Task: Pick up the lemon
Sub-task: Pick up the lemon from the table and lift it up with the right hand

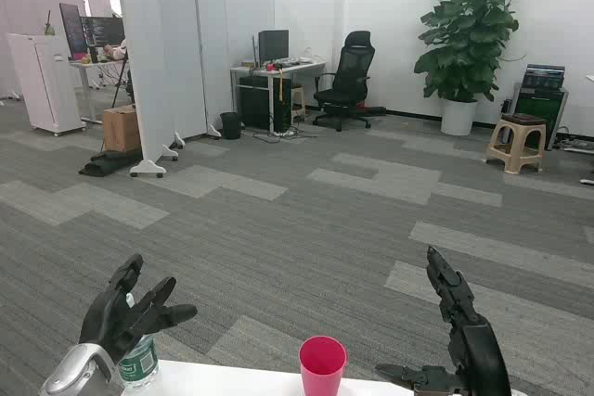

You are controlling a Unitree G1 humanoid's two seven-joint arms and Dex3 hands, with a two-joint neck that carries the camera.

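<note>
No lemon in sight yet, so the job isn't started. Left hand [125,314] & right hand [455,336] are both up w/ fingers spread, holding nothing. On the bench [232,379]: a pink cup [322,366] & a bottle [139,364].

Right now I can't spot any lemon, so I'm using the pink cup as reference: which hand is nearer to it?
Right. The right hand is raised just right of the pink cup; the left hand is farther off, above a bottle.
</note>
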